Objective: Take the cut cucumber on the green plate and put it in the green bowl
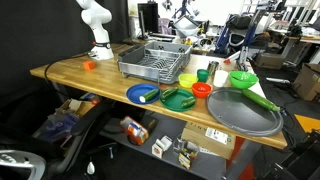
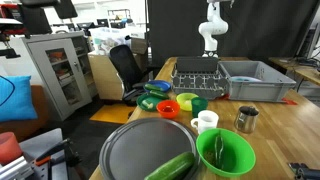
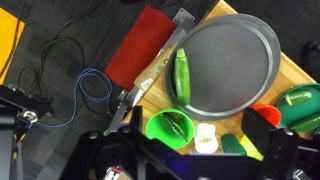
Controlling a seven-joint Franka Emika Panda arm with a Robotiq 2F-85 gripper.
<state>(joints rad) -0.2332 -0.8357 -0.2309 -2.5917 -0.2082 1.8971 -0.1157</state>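
Note:
The dark green plate (image 1: 180,101) lies near the table's front edge, between the blue plate (image 1: 141,94) and the orange-red bowl (image 1: 201,90). A small green chunk, the cut cucumber (image 1: 171,96), lies on it. In the wrist view the plate (image 3: 303,112) is cut off at the right edge, with a brighter green piece (image 3: 298,96) on it. The lime-green bowl (image 1: 242,79) (image 2: 224,153) (image 3: 169,127) holds a dark thin object. My gripper (image 3: 185,152) is open and empty, high above the bowl's end of the table. It does not show in either exterior view.
A large grey round tray (image 3: 228,60) carries a long green stick (image 3: 182,72). A white cup (image 3: 205,138) and a dark green cup (image 3: 232,146) stand next to the lime bowl. A metal cup (image 2: 246,118) and a dish rack (image 1: 155,60) stand further back.

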